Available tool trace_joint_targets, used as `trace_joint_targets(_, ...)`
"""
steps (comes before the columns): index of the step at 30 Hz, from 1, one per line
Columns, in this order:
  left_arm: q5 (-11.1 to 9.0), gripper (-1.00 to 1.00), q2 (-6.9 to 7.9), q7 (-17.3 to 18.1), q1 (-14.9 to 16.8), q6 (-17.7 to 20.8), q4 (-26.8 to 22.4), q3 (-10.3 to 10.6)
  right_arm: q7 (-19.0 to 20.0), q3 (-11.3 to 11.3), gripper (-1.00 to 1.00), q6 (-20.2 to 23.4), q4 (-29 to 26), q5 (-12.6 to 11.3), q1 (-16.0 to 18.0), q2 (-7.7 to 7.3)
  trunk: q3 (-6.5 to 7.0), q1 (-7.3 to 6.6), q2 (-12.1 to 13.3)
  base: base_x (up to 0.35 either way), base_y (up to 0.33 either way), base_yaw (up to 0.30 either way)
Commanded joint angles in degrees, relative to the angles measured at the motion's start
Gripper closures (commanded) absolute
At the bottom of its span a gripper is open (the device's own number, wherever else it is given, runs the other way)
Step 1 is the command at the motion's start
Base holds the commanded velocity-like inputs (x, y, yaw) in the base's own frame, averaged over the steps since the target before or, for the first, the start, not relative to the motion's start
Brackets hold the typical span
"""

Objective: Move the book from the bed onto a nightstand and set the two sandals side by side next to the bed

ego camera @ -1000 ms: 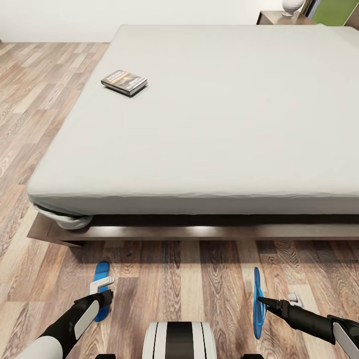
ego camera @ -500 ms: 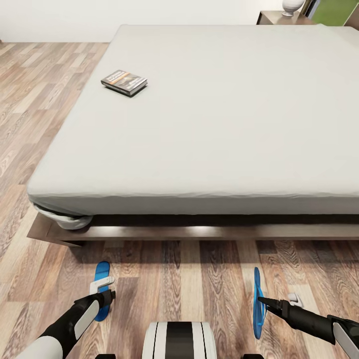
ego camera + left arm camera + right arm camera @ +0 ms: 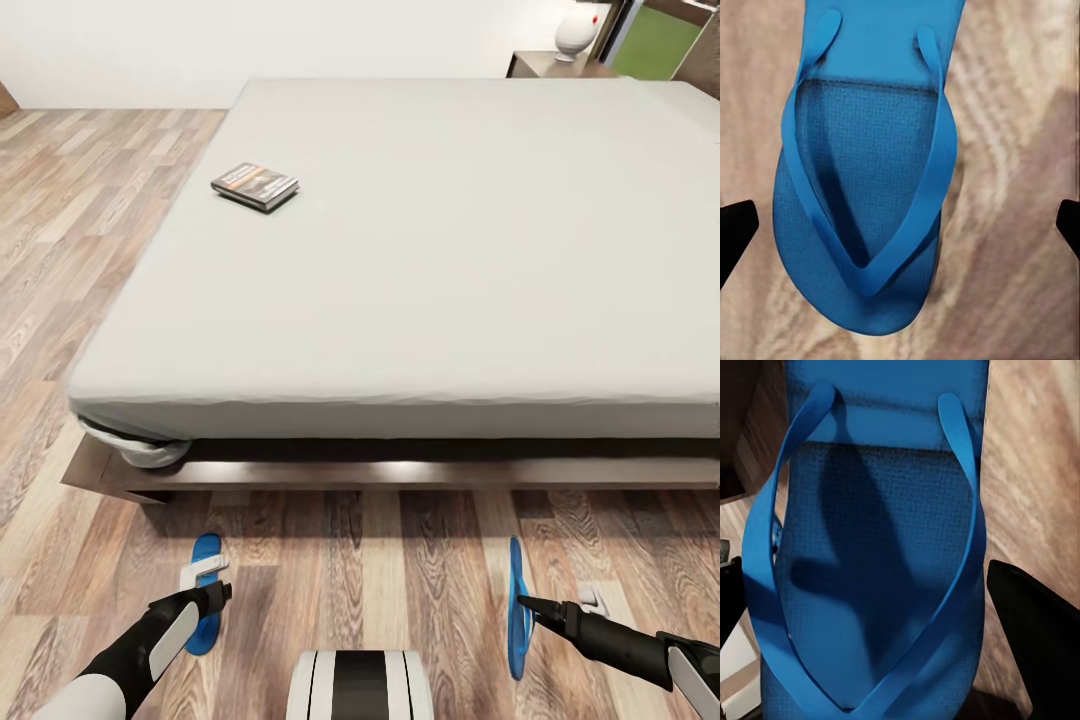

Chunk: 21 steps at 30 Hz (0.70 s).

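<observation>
Sandals flank the robot on the floor at the bed's (image 3: 400, 470) foot: the left sandal (image 3: 204, 592) lies flat under the spread left claw (image 3: 205, 585), apparently released. The right sandal (image 3: 517, 605) stands on edge, pinched by the right claw (image 3: 525, 603), presumably for carrying beside its mate. The book (image 3: 255, 185) lies on the mattress.

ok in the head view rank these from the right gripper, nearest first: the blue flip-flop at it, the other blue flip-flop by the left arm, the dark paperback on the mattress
1. Bright blue flip-flop, on edge at the right gripper.
2. Other bright blue flip-flop, flat on the wood floor by the left gripper.
3. Dark paperback book, up on the light-grey mattress, far-left part.
</observation>
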<state>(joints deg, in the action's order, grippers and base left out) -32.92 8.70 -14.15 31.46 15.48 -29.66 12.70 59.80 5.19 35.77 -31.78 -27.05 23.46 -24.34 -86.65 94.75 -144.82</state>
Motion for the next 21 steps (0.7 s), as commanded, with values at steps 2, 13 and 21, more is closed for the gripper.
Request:
trace_joint_targets(2, -0.57, -1.0, 0.08, -0.53, 0.01, 0.17, -0.14, 0.48, 0.09, 0.01, 1.0, 0.36, 0.04, -0.22, 0.01, 0.0, 0.41, -0.06, 0.02, 0.0, 0.0, 0.0)
trace_joint_targets(13, -0.56, -1.0, 0.08, -0.53, 0.01, 0.08, -0.14, 0.48, -0.01, 0.06, 1.0, 0.09, 0.12, -0.2, 0.01, 0.0, 0.64, -0.08, 0.03, 0.0, 0.0, 0.0)
trace_joint_targets(21, -0.91, -1.0, 4.21, 4.17, 0.01, 0.84, -1.97, 0.4, -0.12, 0.09, 1.0, 0.09, 0.16, -0.2, 0.01, 0.0, 0.64, -0.08, 0.03, 0.0, 0.0, 0.0)
